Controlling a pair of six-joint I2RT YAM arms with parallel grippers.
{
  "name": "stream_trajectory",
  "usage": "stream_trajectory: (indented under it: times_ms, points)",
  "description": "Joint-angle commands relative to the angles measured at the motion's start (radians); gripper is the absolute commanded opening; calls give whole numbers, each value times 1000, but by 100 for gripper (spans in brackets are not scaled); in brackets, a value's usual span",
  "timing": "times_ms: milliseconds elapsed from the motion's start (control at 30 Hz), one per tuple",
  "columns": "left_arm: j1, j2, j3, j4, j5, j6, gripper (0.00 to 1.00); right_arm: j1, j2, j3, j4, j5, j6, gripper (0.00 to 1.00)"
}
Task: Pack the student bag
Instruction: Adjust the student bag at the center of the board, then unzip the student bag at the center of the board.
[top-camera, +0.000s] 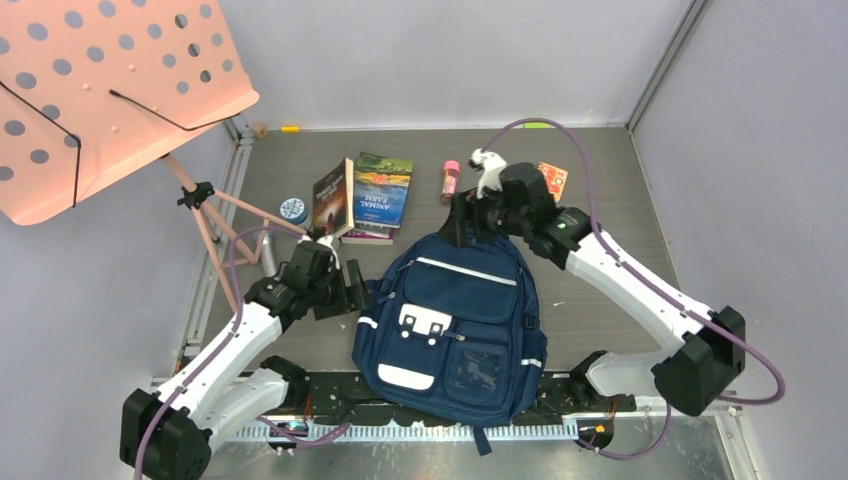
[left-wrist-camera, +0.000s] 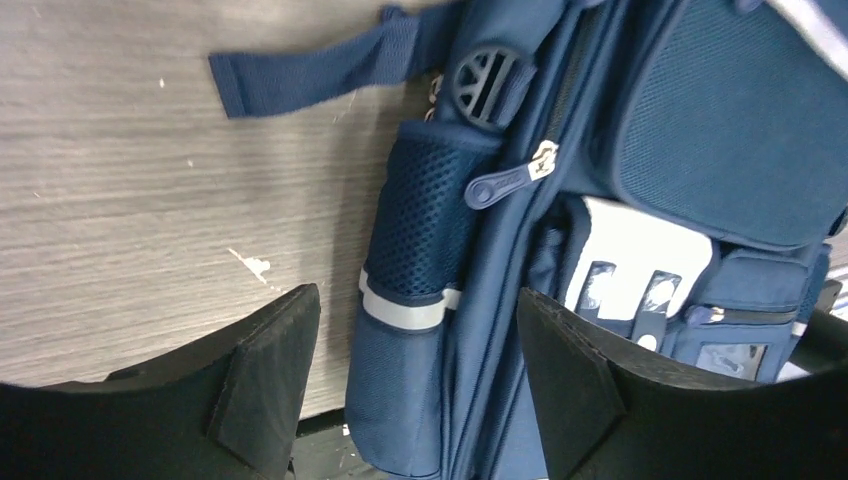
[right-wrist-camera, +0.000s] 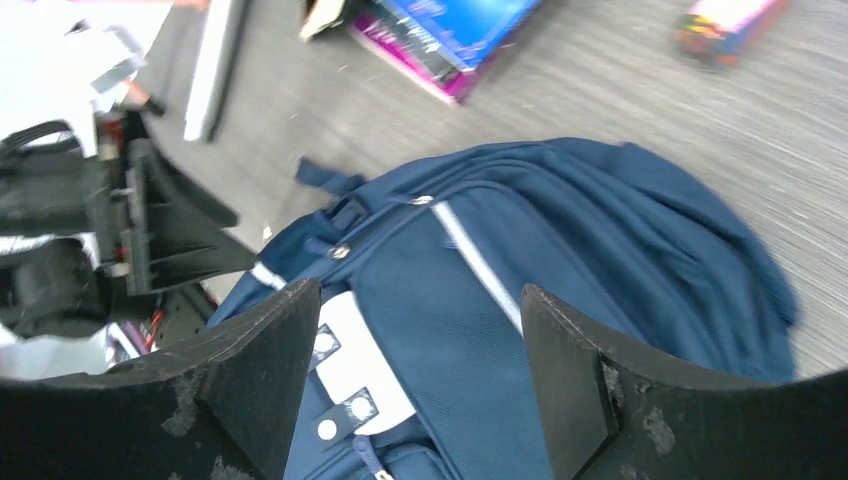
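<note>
1. Find the student bag (top-camera: 450, 320) lying flat, front up, mid-table (top-camera: 640, 180), between the two arms.
2. Read its long axis as running from the near edge toward the far wall, top end away.
3. Note the left gripper (left-wrist-camera: 415, 350) spread wide and empty, just beside the bag's left flank, facing the mesh side pocket (left-wrist-camera: 420, 230) and zip pull (left-wrist-camera: 505, 183).
4. Note the right gripper (right-wrist-camera: 415, 340) likewise wide, holding nothing, hovering over the top end.
5. Judge the left arm nearer the zip; probably open first, books (top-camera: 365, 195) waiting beyond.
</note>
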Motion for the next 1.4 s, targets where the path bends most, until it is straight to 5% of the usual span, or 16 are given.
stream_trajectory:
  times_ms: [0, 267, 367, 533, 800, 1133, 1367]
  points:
    - [7, -45, -79, 93, 53, -87, 71, 100, 96, 71, 102, -81, -56, 78]
    - [7, -108, -225, 154, 58, -158, 63, 270, 384, 222, 78, 15, -104, 74]
    - [7, -112, -265, 203, 104, -152, 54, 302, 437, 241, 77, 40, -108, 74]
    - [6, -110, -261, 245, 216, -76, 23, 311, 455, 176, 136, 80, -45, 74]
    - [-21, -103, -271, 275, 430, -74, 0, 311, 353, 29, 148, 101, -20, 74]
    - [-76, -163, -263, 133, 229, -169, 0, 366, 367, 121, 71, 8, -161, 73]
    - [-76, -183, -296, 184, 230, -238, 0, 437, 495, 196, 67, -15, -301, 70]
